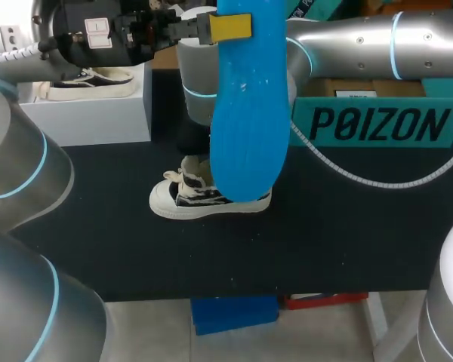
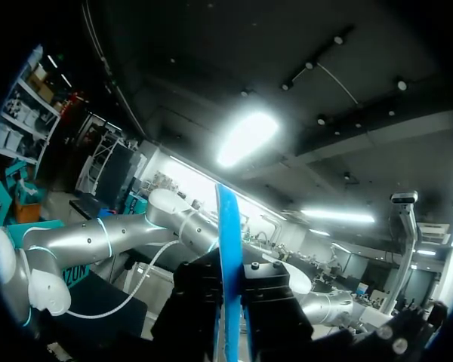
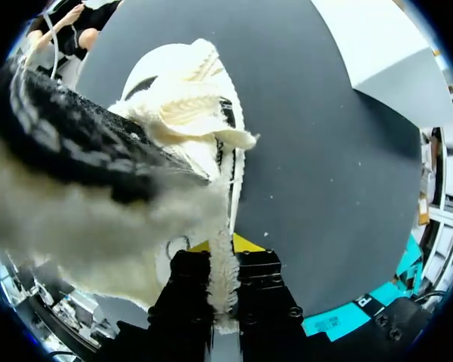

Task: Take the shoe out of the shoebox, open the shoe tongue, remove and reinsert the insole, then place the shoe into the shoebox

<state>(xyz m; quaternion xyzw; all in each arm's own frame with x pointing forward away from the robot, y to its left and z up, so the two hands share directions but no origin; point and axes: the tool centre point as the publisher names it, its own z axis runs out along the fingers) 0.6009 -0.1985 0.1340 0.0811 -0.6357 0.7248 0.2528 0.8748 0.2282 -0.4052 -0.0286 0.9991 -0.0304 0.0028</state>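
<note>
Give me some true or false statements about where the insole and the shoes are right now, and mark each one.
1. The left pincer holds the blue insole up above the table. True.
2. The shoe is inside the shoebox. False: it stands on the black table, outside the white shoebox.
3. The right pincer pinches the shoe's fleecy lining. True.
4. Only one shoe is in view. False: a second shoe rests at the white shoebox's top.
</note>
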